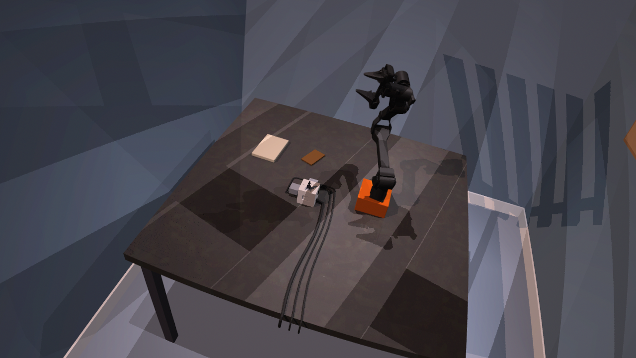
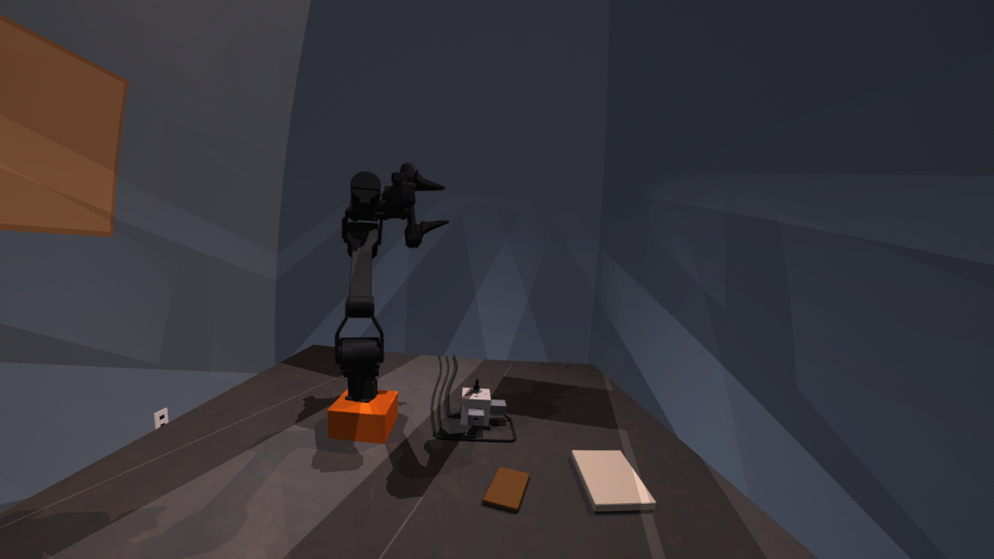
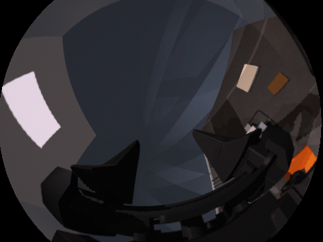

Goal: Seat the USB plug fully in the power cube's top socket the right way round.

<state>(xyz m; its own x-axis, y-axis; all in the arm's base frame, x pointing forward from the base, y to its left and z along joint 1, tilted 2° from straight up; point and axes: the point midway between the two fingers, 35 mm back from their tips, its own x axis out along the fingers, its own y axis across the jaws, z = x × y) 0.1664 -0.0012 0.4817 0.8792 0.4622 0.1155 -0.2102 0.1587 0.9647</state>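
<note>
White power cube (image 1: 307, 192) sits on the worktop (image 1: 249, 249), USB plug (image 1: 309, 183) poking from its top; my end effector (image 1: 372, 85) hangs high above, spread wide, grasping nothing.

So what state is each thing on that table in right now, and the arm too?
Gripper: open, holding nothing, raised high above the table.
USB plug: sticking up from the cube's top socket, not fully seated.
Power cube: upright on the table, cables attached.
Cables: three, lying along the table to its edge.
White pad: lying flat.
Brown card: lying flat.
</note>
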